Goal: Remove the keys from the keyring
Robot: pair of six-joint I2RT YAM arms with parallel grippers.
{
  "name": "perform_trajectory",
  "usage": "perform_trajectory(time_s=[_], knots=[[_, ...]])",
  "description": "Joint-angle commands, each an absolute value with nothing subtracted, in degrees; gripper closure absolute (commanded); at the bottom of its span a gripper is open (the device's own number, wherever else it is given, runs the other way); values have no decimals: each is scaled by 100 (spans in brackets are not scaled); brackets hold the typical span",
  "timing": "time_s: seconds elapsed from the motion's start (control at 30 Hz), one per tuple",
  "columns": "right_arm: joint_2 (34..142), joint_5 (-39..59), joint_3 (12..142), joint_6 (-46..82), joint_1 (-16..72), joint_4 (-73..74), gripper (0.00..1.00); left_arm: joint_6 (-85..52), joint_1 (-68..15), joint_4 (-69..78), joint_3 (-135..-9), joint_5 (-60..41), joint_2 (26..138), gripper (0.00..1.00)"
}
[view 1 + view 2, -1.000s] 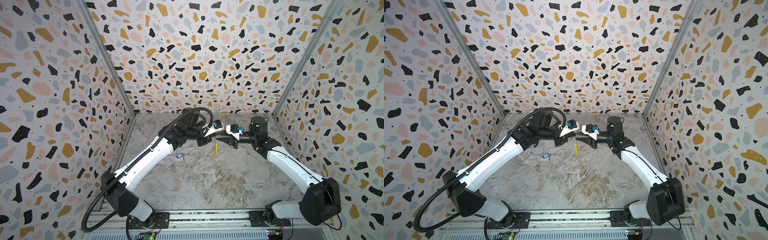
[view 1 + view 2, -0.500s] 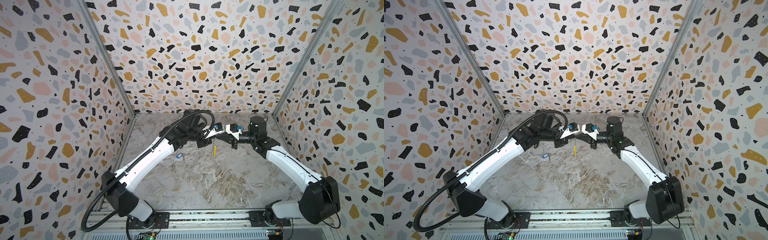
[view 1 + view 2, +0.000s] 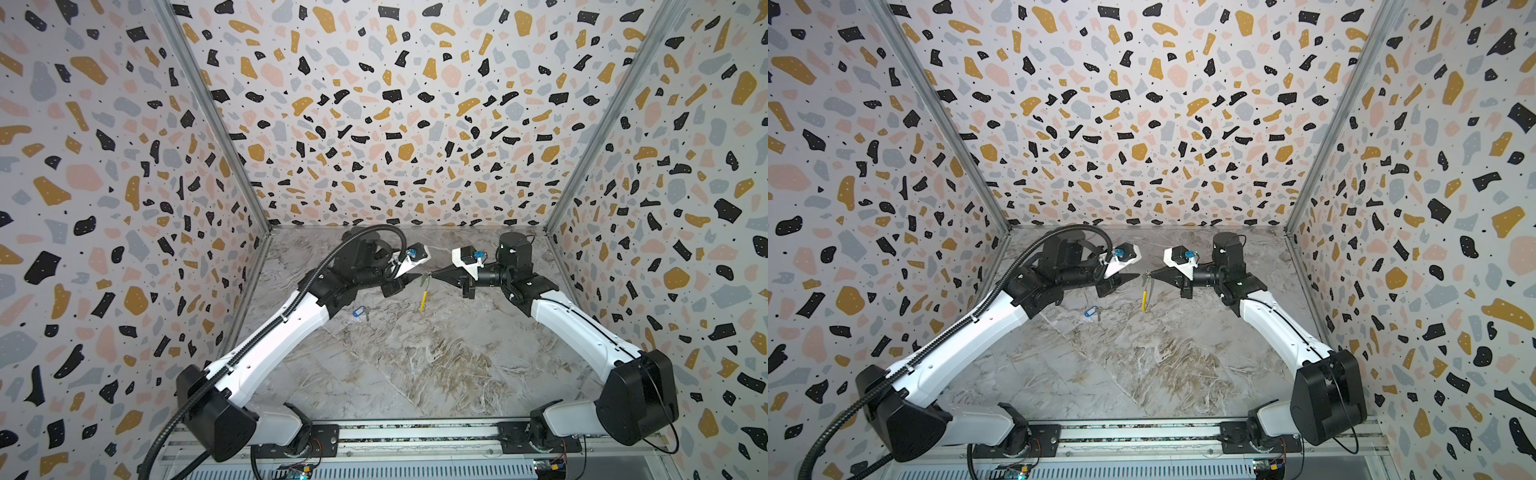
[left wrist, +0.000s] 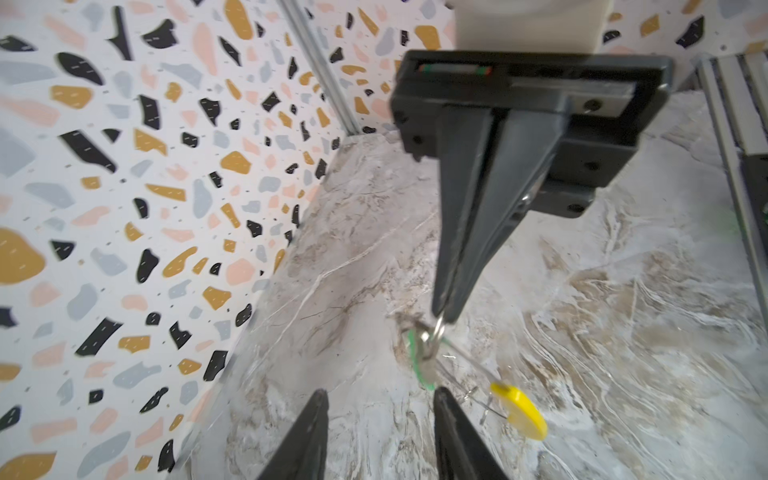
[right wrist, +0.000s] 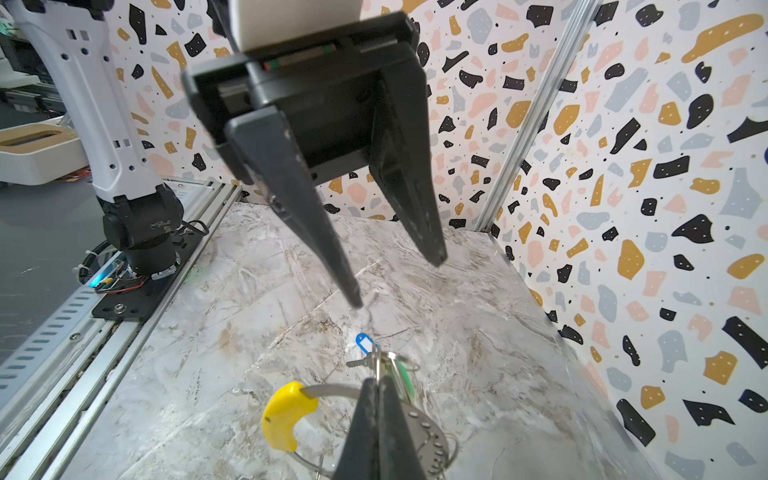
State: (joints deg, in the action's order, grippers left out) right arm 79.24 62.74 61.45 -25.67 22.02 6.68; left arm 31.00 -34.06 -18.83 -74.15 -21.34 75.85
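Right hand (image 3: 433, 275) level, keyring (image 5: 332, 389) at tips.

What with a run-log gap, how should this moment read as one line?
left gripper: open | right gripper: shut on keyring | green-tag key: hanging at keyring | blue-tag key: off, on table

- White-and-black left arm (image 3: 282, 328) reaches inward; its black left end effector (image 5: 395, 281) is level, fingers parted.
- The right arm (image 3: 582, 328) mirrors it, its right end effector (image 4: 444, 313) pinched closed on the thin silver-grey metal keyring (image 5: 332, 389).
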Motion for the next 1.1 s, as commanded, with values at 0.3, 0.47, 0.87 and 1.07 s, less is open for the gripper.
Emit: perform_trajectory(time_s=[0.3, 0.47, 0.87, 1.07], knots=[[7923, 6629, 6308, -2357, 2214, 924, 100, 2096, -3305, -392, -6640, -3259, 7639, 55], [7901, 6675, 6293, -2294, 2232, 967, 100, 2009, -3304, -213, -6603, -3324, 7865, 57], [7831, 6549, 5989, -1239, 2220, 2286, 100, 2061, -3305, -132, -6688, -3475, 8073, 100], [7928, 6548, 5596, 177, 2137, 4034, 100, 2032, -3313, -189, -6687, -2872, 8016, 100]])
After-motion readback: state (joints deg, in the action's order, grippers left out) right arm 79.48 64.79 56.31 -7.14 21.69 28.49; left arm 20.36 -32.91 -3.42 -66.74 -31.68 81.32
